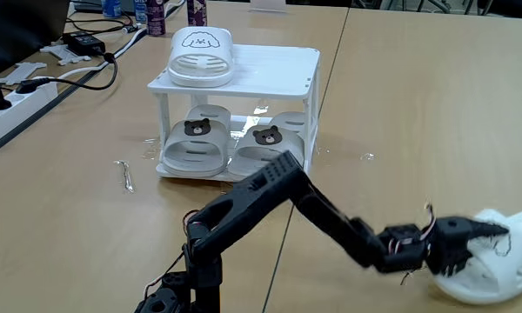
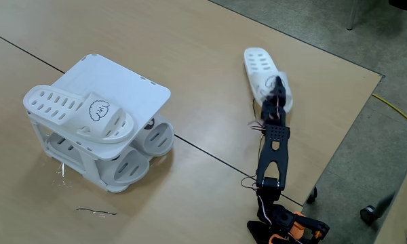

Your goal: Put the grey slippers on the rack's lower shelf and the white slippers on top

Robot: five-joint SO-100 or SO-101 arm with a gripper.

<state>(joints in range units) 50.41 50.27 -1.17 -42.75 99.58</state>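
In a fixed view the rack [image 1: 270,83] stands in the upper centre of the frame on the wooden table [image 1: 400,96], and in the other fixed view it sits at the left of the frame [image 2: 132,85]. One white slipper [image 1: 202,57] lies on the left part of the smooth top, its dog face drawn on the strap; from the other camera the same slipper [image 2: 81,114] runs along the near edge of the top, slightly overhanging it. Both grey slippers rest side by side on the lower shelf [image 1: 235,168], bear badges facing the camera: one at the left [image 1: 196,143] and one at the right [image 1: 265,148]; in the other fixed view their rounded ends [image 2: 146,146] poke out from under the top tier. The second white slipper [image 1: 513,261] lies on the table at the lower right edge of the frame, well apart from the rack; in the other fixed view it is in the upper right centre [image 2: 258,64], near the table's far corner. The black arm stretches from its base at the bottom of the frame out to this slipper, and the end effector [image 1: 496,231] sits at the slipper's strap, seen from above at [image 2: 278,88]. Its fingers reach into or around the strap, and are shut, but whether they hold it I cannot tell. A thin metal wire [image 1: 126,176] lies on the table left of the rack, and cables and a power strip [image 1: 17,96] occupy the upper left corner.
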